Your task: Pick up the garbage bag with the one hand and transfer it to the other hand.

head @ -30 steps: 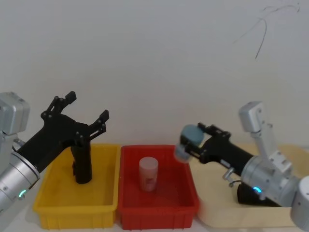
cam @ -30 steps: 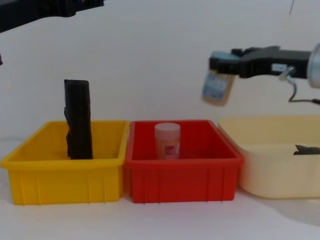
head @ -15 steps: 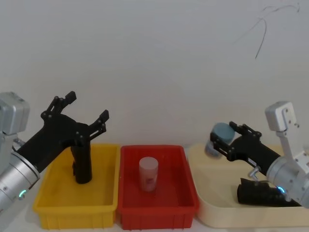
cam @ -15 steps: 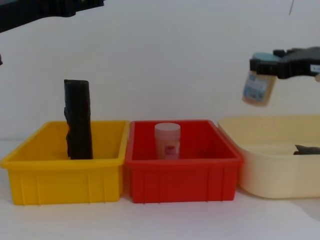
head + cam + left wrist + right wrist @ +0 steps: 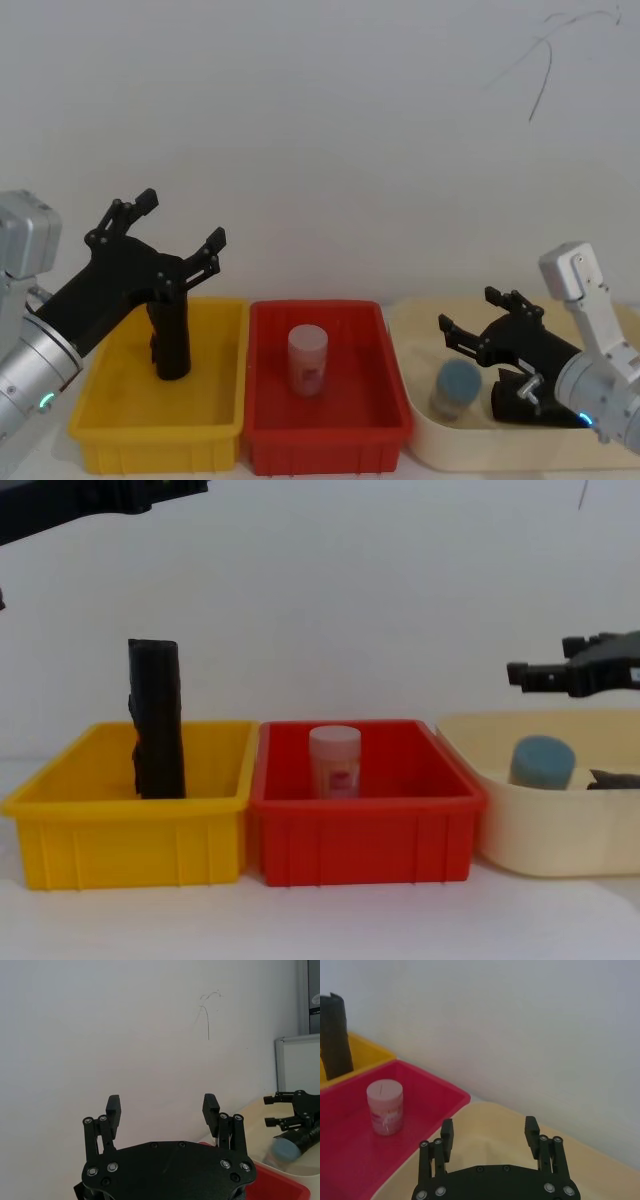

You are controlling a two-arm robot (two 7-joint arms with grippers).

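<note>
In the head view we see the garbage bag (image 5: 170, 338) upright in the yellow bin (image 5: 100, 432), a pink jar (image 5: 307, 359) in the red bin (image 5: 325, 440) and a blue-capped jar (image 5: 457, 389) in the cream tub (image 5: 430, 445). The left gripper (image 5: 178, 228) hovers spread above the bag; the right gripper (image 5: 480, 322) gapes empty above the tub. From the chest we see a black roll (image 5: 612, 778) behind the tub's rim.

Black garbage bag (image 5: 170, 338) (rolled) upright
</note>
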